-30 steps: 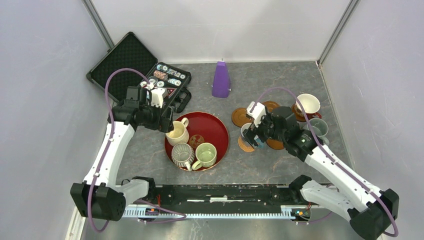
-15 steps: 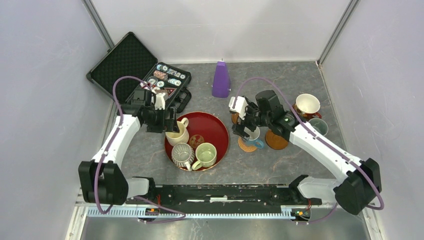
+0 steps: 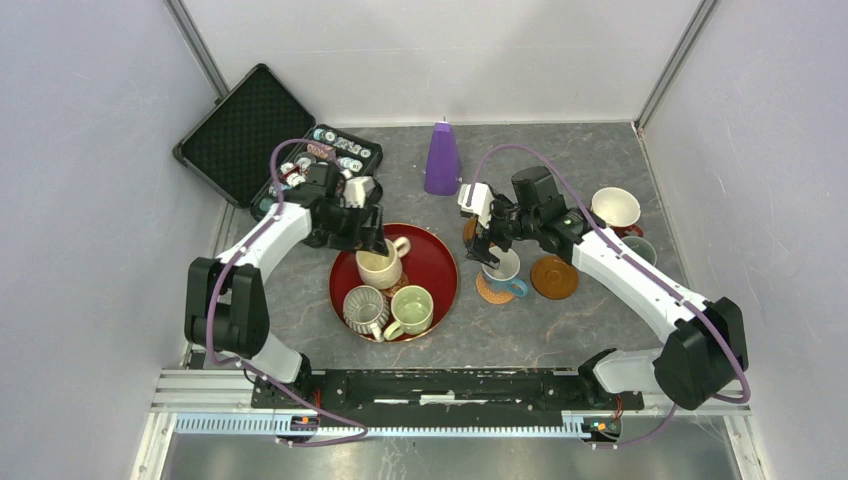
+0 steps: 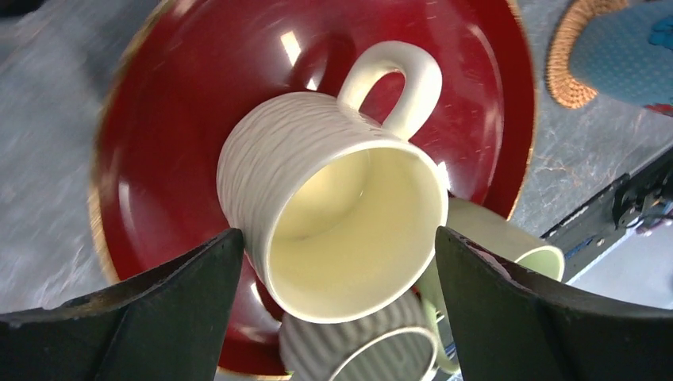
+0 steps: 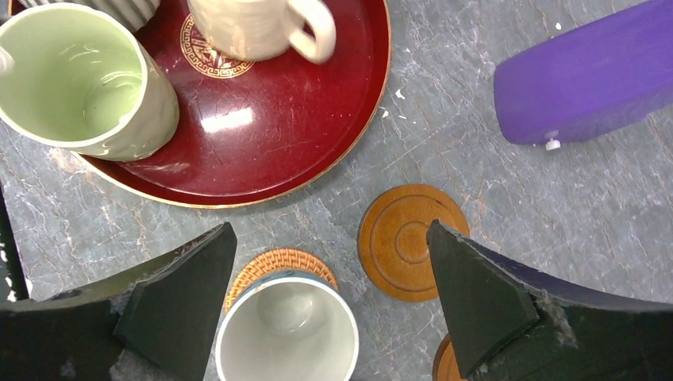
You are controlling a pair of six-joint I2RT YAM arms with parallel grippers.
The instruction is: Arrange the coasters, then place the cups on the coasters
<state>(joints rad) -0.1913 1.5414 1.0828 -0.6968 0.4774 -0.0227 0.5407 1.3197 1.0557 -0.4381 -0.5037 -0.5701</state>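
Two arms work at once: left gripper [image 4: 333,262], jaws apart, straddles the cream mug [image 4: 337,214] and pushes it to the right across the tray [image 4: 159,119]; right gripper [image 5: 325,294], jaws apart, hovers over a mug [image 5: 287,327] seated on its woven coaster [image 5: 266,266].

The tray [image 3: 430,250] is glossy red with a thin gold rim and a gold emblem at its middle. On it stand a cream-yellow ribbed cup [image 4: 333,206], a pale green cup [image 5: 79,87] and a grey ribbed cup [image 3: 364,308]. The woven coaster [image 5: 274,263] is orange-tan; the grooved coaster [image 5: 409,238] is brown. The cone [image 3: 441,160] is purple, the surface [image 3: 590,150] grey marbled.
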